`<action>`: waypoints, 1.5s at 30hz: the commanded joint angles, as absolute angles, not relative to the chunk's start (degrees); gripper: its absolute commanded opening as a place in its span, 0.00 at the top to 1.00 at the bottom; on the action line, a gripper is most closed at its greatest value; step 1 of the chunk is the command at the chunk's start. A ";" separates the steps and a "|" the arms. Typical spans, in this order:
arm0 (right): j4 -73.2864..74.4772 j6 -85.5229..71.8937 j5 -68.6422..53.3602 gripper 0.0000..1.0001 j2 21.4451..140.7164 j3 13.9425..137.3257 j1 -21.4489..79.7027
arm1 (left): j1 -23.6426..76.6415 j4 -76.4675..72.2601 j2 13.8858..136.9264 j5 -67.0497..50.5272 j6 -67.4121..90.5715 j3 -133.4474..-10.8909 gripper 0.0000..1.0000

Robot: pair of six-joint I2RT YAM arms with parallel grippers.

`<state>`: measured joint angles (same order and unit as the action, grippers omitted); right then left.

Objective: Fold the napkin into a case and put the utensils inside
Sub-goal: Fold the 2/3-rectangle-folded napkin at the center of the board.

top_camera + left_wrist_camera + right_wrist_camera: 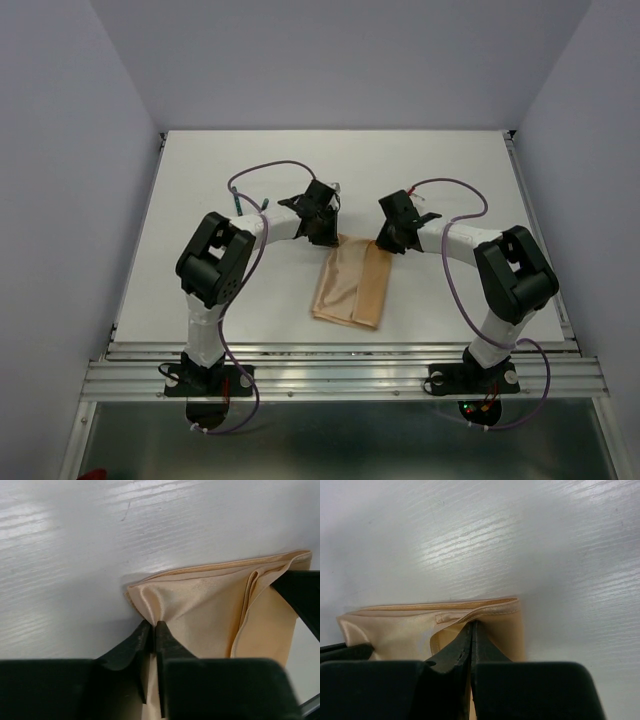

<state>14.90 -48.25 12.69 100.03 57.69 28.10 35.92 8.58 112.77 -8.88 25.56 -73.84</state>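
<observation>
While the napkin (350, 288) lies folded into a narrow oblong mid-desk (450, 180), there's a grip on each far corner. The left tool (154, 625) is pinched on the far left corner, cloth puckering between its tips. The right tool (471, 625) is clamped tight on the far right corner's edge.

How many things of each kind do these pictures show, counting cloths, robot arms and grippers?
napkin: 1
arms, the left arm and the right arm: 2
grippers, the left gripper and the right gripper: 2
total: 5
</observation>
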 commanded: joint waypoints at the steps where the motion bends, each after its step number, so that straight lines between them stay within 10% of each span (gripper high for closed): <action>1: 19.95 -49.39 15.99 0.98 99.93 58.44 28.04 | 36.83 8.53 114.17 -13.44 26.45 -73.74 0.88; 3: 21.44 -49.66 17.83 0.98 100.63 59.06 28.04 | 36.83 8.52 113.30 -12.49 27.07 -74.27 1.00; 25: 24.08 -55.55 16.96 0.99 105.73 62.58 27.51 | 37.26 -6.14 106.78 -32.07 39.89 -72.34 1.00; 45: 23.03 -57.04 14.50 0.99 106.17 62.05 27.51 | 41.13 -8.26 118.74 -26.81 54.66 -78.57 1.00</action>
<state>20.40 -55.77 15.68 103.26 62.89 27.73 40.56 -6.22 118.63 -27.70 50.43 -75.55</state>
